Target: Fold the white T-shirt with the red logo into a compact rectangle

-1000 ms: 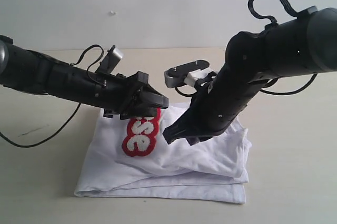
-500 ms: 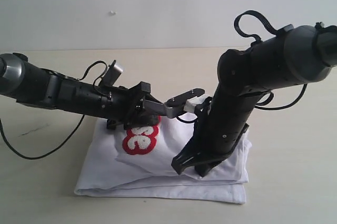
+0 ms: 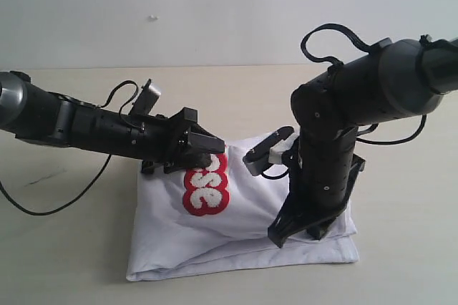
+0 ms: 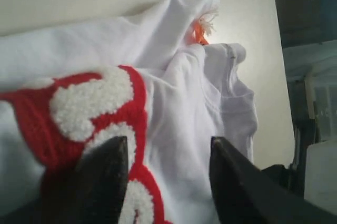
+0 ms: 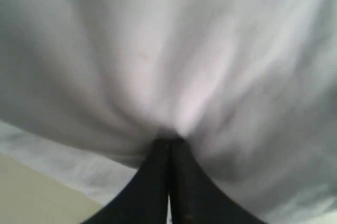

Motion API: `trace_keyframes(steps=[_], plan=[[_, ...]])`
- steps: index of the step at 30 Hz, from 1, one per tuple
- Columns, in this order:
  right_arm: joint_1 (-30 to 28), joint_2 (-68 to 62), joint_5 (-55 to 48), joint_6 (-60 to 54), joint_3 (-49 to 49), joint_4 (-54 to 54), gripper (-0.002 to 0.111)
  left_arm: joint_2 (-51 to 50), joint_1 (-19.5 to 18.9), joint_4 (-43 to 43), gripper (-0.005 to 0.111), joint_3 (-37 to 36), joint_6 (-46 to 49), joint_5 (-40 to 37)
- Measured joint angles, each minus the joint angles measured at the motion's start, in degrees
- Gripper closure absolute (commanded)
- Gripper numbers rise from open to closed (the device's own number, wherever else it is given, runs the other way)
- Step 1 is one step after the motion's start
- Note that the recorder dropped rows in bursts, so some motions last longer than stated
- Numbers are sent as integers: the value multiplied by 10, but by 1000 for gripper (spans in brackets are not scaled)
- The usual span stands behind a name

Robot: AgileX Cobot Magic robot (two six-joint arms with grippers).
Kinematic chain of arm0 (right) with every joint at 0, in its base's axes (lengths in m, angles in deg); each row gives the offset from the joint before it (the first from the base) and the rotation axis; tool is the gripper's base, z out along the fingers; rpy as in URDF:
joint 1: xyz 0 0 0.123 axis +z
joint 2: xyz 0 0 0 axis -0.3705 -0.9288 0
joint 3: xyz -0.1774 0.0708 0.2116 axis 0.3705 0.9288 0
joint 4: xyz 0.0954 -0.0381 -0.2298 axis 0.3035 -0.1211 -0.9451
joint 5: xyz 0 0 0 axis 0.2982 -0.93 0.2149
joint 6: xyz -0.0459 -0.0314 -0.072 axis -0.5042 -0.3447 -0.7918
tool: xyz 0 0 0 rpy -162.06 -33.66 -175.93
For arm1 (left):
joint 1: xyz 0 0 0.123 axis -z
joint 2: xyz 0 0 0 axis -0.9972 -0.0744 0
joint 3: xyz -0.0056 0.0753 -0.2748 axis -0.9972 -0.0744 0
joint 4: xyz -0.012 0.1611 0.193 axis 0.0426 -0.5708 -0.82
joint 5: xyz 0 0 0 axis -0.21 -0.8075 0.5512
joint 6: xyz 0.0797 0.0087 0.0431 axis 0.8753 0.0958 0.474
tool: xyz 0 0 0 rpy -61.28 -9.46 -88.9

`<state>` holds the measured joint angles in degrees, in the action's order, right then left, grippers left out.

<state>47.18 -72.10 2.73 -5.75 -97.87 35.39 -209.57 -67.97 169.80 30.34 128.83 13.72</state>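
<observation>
I see the white T-shirt [image 3: 243, 237] lying folded in several layers on the counter [image 3: 64, 248], with the red logo [image 3: 205, 189] facing up on its left half. The left gripper [image 3: 213, 145] reaches in low from the left and sits at the far edge of the T-shirt, just above the upper end of the logo. In the left wrist view the left gripper [image 4: 166, 153] has its jaws partly apart, with the logo [image 4: 89, 108] and white cloth showing in the gap. I cannot tell whether the fingers [image 4: 108, 161] press the cloth. An orange neck tag [image 4: 200, 30] shows at the collar beyond them. The right gripper [image 3: 286, 235] points steeply down onto the right half of the T-shirt, near its front edge. In the right wrist view the right gripper [image 5: 168, 148] has its jaws fully together, and the T-shirt [image 5: 168, 50] puckers at the tips, pressed down there.
</observation>
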Motion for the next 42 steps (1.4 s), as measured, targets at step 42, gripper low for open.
trace_keyframes(steps=[42], plan=[[0, 29, 25, 119, 17, -92, 108, 78, 4, -536, 66, -34, -249, -93]])
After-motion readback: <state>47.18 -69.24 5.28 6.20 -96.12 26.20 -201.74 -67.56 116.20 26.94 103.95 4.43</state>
